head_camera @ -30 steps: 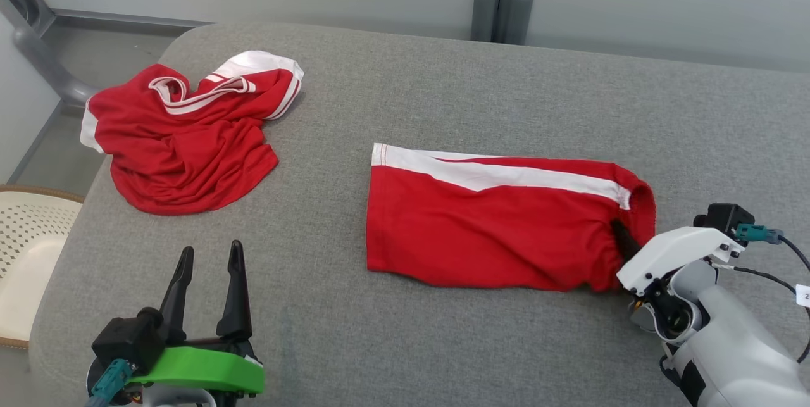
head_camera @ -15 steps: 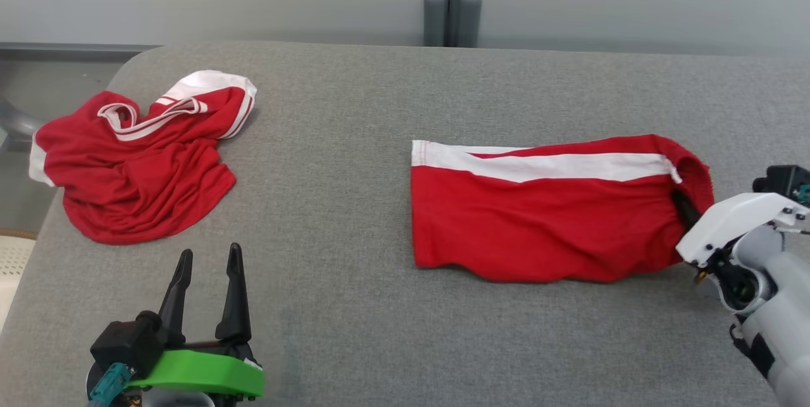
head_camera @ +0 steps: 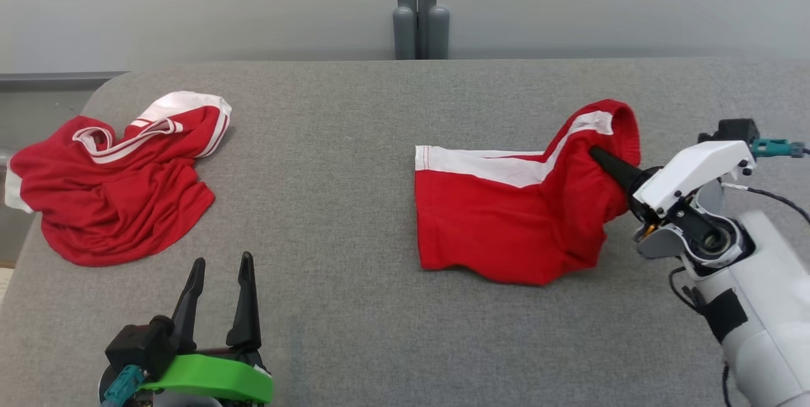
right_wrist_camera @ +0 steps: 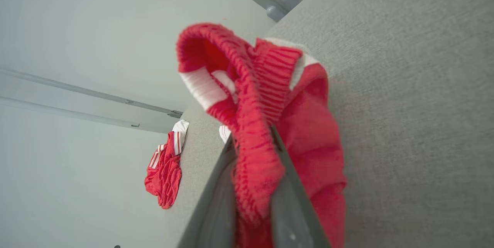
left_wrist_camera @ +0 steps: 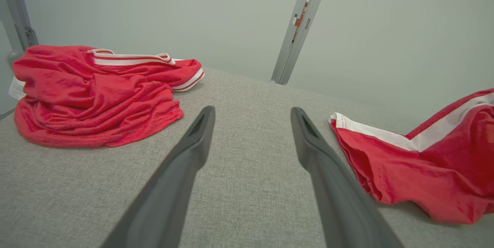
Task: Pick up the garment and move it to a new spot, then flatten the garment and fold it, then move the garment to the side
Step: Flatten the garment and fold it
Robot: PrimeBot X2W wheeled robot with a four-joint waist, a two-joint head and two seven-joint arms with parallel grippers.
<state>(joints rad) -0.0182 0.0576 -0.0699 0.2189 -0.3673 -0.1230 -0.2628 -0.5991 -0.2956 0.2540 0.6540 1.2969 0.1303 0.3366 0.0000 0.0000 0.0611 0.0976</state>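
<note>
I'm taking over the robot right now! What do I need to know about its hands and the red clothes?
Left gripper: open, holding nothing, low over the front of the grey table.
Right gripper: shut on the waistband of the red shorts. That end is lifted; the hem end lies on the table.
Crumpled red jersey: far left of the table, no gripper near it.
Done: shorts grasped; they look folded in half.
Left: probably folding the waistband end over onto the hem end and letting go, then moving them to the side.
</note>
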